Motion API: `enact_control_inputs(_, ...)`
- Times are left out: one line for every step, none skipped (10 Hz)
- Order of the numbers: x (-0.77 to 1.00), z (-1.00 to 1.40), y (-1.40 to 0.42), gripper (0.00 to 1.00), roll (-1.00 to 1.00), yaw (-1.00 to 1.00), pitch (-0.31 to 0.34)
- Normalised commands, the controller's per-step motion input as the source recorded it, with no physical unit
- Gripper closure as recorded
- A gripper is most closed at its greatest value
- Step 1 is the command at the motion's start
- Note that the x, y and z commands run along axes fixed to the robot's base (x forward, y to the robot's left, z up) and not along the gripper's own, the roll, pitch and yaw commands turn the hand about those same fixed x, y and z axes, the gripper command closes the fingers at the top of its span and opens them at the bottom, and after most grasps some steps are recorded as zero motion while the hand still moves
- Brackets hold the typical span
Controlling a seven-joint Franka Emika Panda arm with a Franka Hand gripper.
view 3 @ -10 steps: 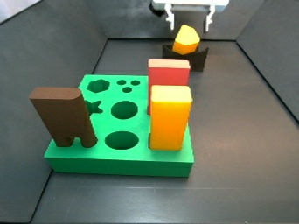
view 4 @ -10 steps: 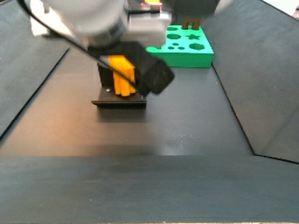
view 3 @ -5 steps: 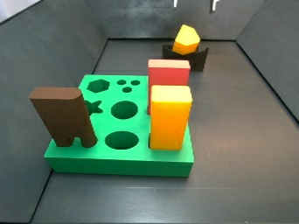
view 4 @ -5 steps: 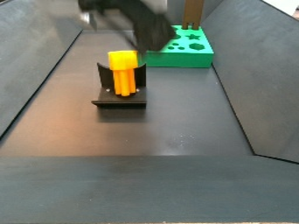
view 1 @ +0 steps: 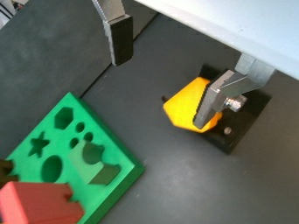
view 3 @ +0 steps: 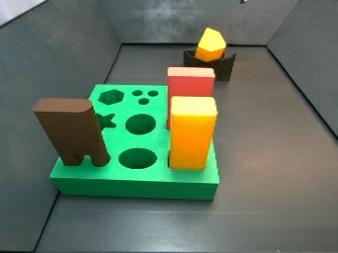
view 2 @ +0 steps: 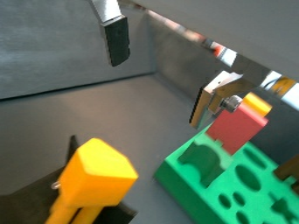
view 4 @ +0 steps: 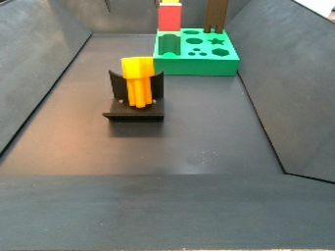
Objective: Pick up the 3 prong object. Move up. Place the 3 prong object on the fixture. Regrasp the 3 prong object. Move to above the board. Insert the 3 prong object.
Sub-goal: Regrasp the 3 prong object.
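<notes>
I had the big flat green board (view 3: 132,148) well clear of the small dark fixture (view 4: 133,108), where the small orange-yellow 3 prong object (view 4: 139,80) sat; my gripper (view 1: 163,66) hung above, jaws wide and empty, regrasp due next

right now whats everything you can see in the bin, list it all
3 prong object: 1, orange-yellow, resting on the fixture
fixture: 1, dark, on the floor apart from the board
board: 1, green, on the floor
red block: 1, red, standing in the board
tall block: 1, orange-yellow, standing in the board
two-legged block: 1, brown, standing in the board
end effector: 1, silver fingers, open, empty, above the fixture
</notes>
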Motion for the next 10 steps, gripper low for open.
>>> enact_control_inputs(-0.02, 0.03, -0.04, 0.00, 1.00, 0.01, 0.033)
enact_control_inputs(-0.03, 0.02, -0.03, 0.00, 1.00, 0.01, 0.027)
enact_control_inputs(-0.03, 0.01, -0.03, 0.00, 1.00, 0.01, 0.022)
enact_control_inputs(-0.03, 0.00, -0.02, 0.00, 1.00, 0.01, 0.017)
enact_control_inputs(-0.03, 0.00, -0.02, 0.00, 1.00, 0.01, 0.010)
enact_control_inputs(-0.02, 0.00, -0.02, 0.00, 1.00, 0.02, 0.006)
enact_control_inputs(-0.02, 0.00, -0.02, 0.00, 1.00, 0.02, 0.003)
enact_control_inputs(-0.02, 0.00, -0.02, 0.00, 1.00, 0.02, 0.003)
enact_control_inputs(-0.02, 0.01, -0.02, 0.00, 1.00, 0.02, 0.006)
enact_control_inputs(-0.01, 0.01, -0.02, 0.00, 1.00, 0.02, 0.008)
